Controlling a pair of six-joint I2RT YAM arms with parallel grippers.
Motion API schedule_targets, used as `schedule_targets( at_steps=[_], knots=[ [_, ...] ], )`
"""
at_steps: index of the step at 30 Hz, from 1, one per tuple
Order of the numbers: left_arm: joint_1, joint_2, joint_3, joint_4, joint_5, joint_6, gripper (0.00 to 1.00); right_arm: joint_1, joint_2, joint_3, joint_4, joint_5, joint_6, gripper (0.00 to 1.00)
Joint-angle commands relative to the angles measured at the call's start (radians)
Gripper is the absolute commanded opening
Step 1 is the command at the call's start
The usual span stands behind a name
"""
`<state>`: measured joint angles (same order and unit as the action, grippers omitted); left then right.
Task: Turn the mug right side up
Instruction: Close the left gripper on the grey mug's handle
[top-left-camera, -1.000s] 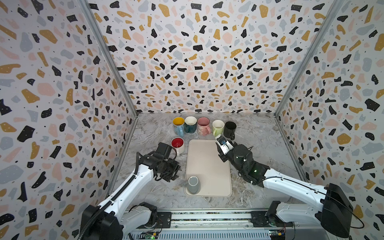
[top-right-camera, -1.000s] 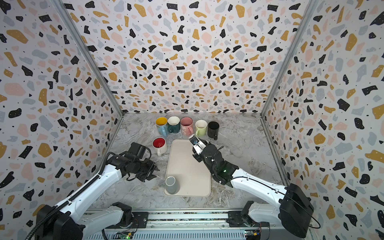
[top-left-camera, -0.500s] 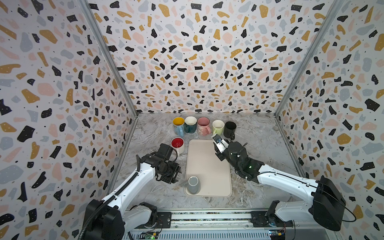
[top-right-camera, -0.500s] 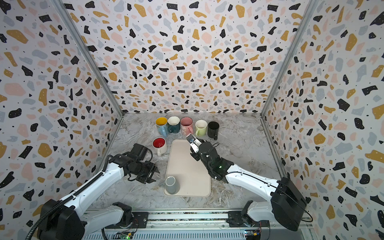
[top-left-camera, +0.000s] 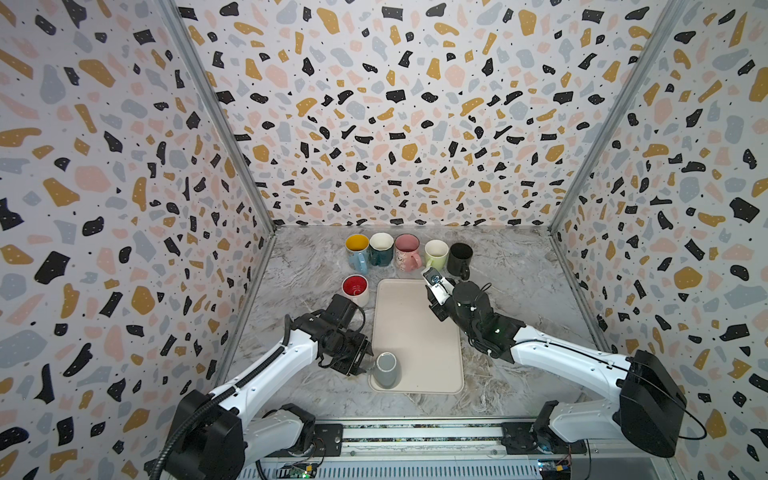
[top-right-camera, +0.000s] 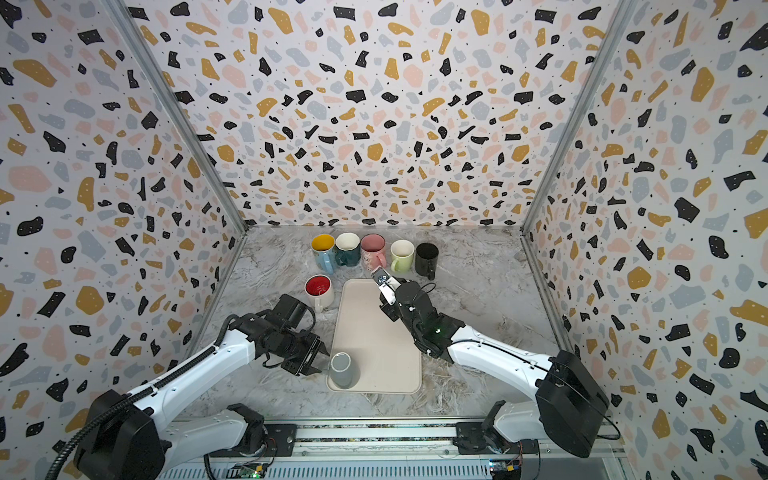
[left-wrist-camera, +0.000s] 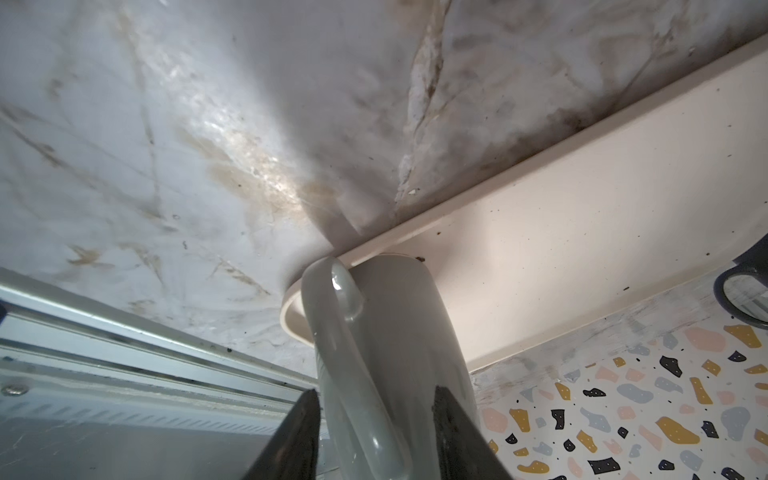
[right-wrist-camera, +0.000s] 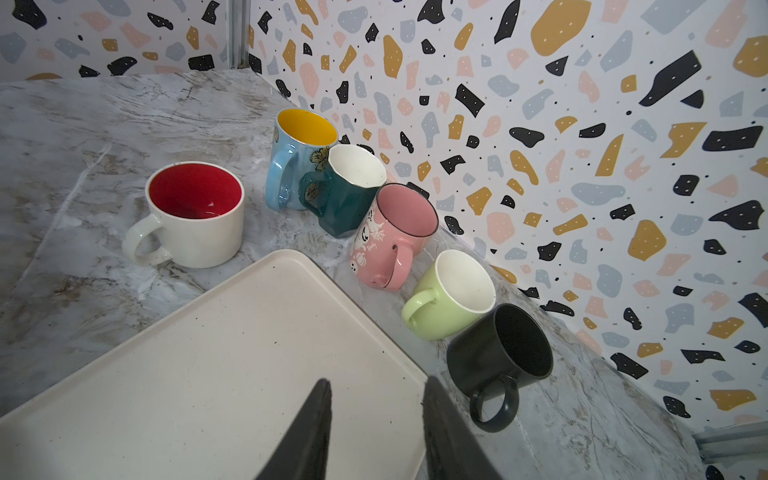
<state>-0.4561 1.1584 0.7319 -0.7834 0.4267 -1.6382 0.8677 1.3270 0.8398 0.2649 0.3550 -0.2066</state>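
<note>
The beige tray (top-left-camera: 415, 332) has not moved. The right gripper (right-wrist-camera: 376, 384) is still at the tray's far corner, jaws part open and empty. The grey mug (top-left-camera: 386, 370) stands base-up on the tray's near left corner. The left gripper (left-wrist-camera: 376, 399) has moved in and widened, its jaws now straddling the mug's handle (left-wrist-camera: 332, 299) without clamping it. A grasp looks imminent, and the flip has not begun.

Two glossy white shells here, left arm (top-left-camera: 266, 368) and right arm (top-left-camera: 561, 355), with chunky black housings at every joint. A ribbed black hose (top-left-camera: 172, 434) curls off the left base. A green light (top-left-camera: 496, 331) glows on the right wrist. The right gripper (right-wrist-camera: 376, 380) shows black wedge fingers (right-wrist-camera: 307, 432).
</note>
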Motion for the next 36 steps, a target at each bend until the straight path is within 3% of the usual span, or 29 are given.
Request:
schedule_targets(
  at_steps=[1,11,24,36],
  knots=[
    [-0.01,0.0,-0.011,0.018,0.018,-0.03,0.46,-0.006,-0.008,0.035,-0.013,-0.002,0.019,0.38],
    [-0.034,0.015,-0.078,0.173,0.035,-0.117,0.46,-0.008,-0.008,0.027,-0.012,0.002,0.032,0.39],
    [-0.041,0.026,-0.097,0.248,0.047,-0.146,0.42,-0.015,0.002,0.018,-0.013,0.002,0.041,0.38],
    [-0.047,0.062,-0.122,0.328,0.072,-0.153,0.31,-0.019,0.017,0.022,-0.016,0.002,0.045,0.38]
  ],
)
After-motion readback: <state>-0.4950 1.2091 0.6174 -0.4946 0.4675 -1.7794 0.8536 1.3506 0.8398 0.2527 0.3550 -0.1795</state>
